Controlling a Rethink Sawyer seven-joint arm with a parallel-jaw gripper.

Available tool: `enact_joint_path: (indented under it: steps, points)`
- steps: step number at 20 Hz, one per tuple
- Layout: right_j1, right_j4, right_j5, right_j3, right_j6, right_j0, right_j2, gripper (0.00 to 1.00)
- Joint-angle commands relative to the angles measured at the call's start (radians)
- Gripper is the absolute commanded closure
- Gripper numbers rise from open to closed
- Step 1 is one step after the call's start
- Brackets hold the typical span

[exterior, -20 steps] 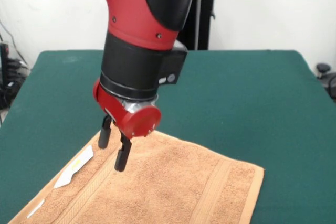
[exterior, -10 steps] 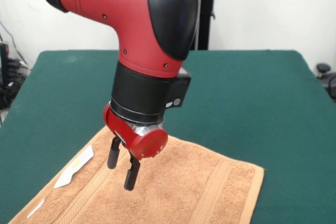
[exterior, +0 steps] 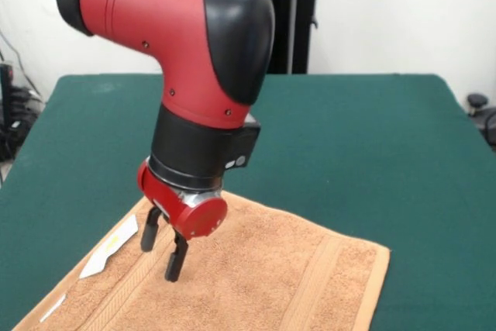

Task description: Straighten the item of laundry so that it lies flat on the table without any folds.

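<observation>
The item of laundry (exterior: 256,273), an orange-tan terry towel with woven border bands, lies spread on the dark green table (exterior: 372,137) at the lower left, and its near part runs off the picture's bottom edge. A white tag (exterior: 108,247) lies at its left edge. My gripper (exterior: 163,245) hangs just above the towel's left part, beside the tag. It is open, with its two black fingers (exterior: 177,258) pointing down and nothing between them.
The red and black arm (exterior: 194,75) fills the upper left of the view and hides the table behind it. A black stand (exterior: 302,29) rises beyond the far edge. Cables (exterior: 12,114) hang at the left, and a black knob (exterior: 477,102) sits at the right.
The gripper has come down closer to the towel, swinging right and then back left. The towel and its tag have not moved.
</observation>
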Motion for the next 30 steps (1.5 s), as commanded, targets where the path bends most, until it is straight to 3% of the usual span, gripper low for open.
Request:
enact_joint_path:
  steps: [1, 14, 30]
  points:
    - [0.042, -0.06, -0.048, 0.172, 0.001, 0.003, 0.128, 0.0]
    - [0.104, -0.085, -0.105, 0.181, 0.028, -0.027, 0.163, 0.0]
    - [-0.006, -0.065, -0.084, 0.427, 0.052, -0.063, 0.242, 0.0]
